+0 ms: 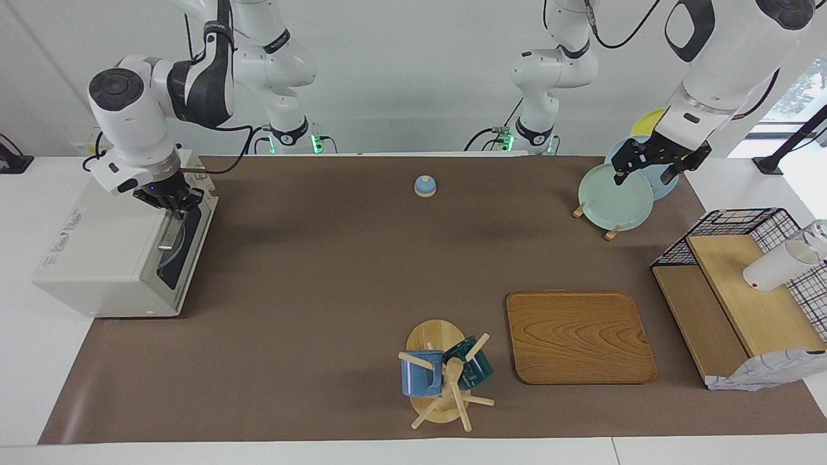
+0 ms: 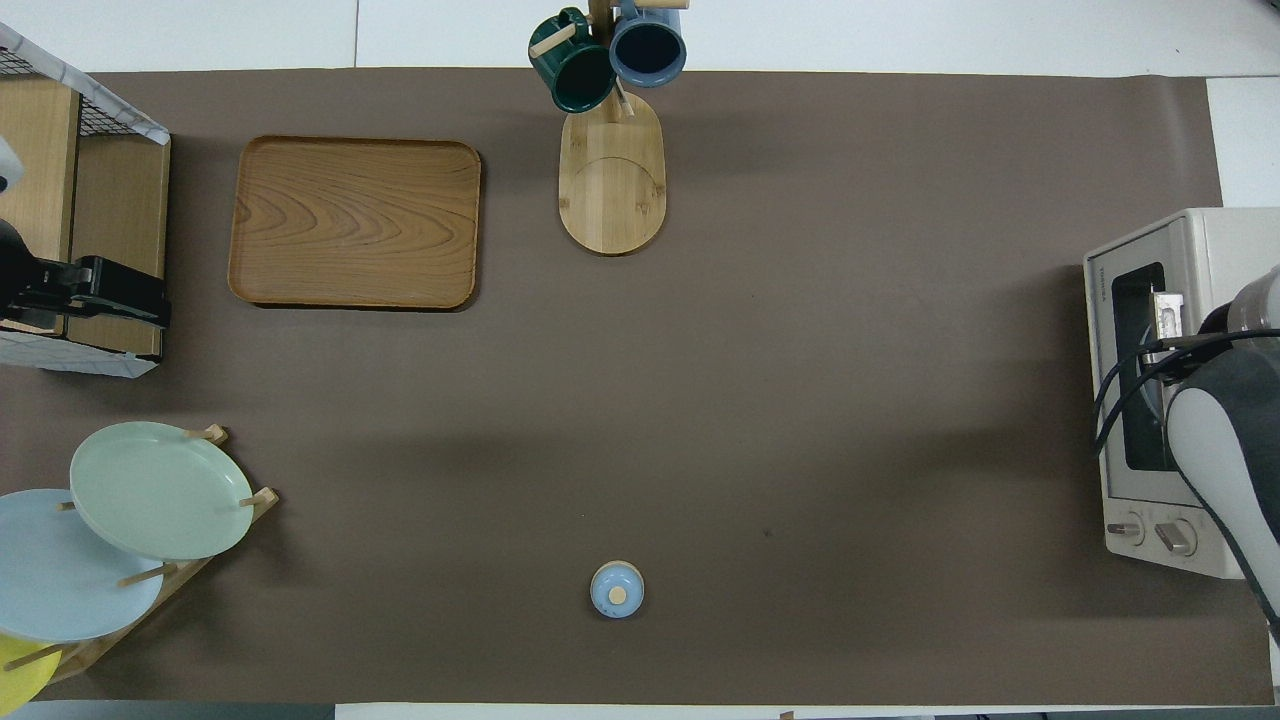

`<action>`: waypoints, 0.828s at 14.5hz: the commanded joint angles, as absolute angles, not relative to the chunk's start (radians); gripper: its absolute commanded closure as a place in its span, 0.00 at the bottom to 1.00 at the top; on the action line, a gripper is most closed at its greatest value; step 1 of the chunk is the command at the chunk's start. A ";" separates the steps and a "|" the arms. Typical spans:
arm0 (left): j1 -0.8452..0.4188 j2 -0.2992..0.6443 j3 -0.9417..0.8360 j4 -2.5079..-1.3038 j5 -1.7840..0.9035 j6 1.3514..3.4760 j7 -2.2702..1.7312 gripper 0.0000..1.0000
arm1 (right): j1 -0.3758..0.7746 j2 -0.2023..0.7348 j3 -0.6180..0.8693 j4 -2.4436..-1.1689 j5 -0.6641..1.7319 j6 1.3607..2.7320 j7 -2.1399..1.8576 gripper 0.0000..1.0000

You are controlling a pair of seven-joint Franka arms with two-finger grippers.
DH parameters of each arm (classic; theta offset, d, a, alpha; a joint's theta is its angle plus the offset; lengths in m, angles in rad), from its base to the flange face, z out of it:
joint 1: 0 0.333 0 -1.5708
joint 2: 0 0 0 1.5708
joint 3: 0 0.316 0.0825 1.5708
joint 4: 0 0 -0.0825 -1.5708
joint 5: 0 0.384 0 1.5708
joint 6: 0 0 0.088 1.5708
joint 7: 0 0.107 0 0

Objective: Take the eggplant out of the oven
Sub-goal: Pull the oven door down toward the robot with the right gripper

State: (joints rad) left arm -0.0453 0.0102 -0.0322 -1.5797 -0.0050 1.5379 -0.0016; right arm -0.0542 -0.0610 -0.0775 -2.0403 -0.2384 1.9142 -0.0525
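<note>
The cream-white oven (image 1: 97,258) stands at the right arm's end of the table, and its dark glass door looks shut. It also shows in the overhead view (image 2: 1200,240). My right gripper (image 1: 171,205) is at the top of the door, on the silver bar handle (image 1: 168,237). In the overhead view the right arm hides that gripper. The eggplant is hidden in both views. My left gripper (image 1: 643,171) is open and empty, up in the air over the black wire rack (image 1: 614,197). It also shows in the overhead view (image 2: 100,290).
A wooden tray (image 1: 578,336) and a mug tree (image 1: 446,374) with two mugs lie far from the robots. A small blue lid (image 1: 425,186) sits near the robots. A black wire rack (image 1: 743,223) with a white cup stands at the left arm's end.
</note>
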 commanded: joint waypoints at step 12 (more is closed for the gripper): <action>-0.043 -0.015 -0.029 -1.609 -0.012 1.546 0.000 0.00 | 0.011 0.063 -0.064 -2.183 -0.141 2.259 -0.011 1.00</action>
State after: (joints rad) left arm -0.0453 0.0102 -0.0322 -1.5797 -0.0050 1.5379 -0.0016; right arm 0.0347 -0.0298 -0.0449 -2.1778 -0.1036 2.1163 -0.0214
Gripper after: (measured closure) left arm 0.000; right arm 0.991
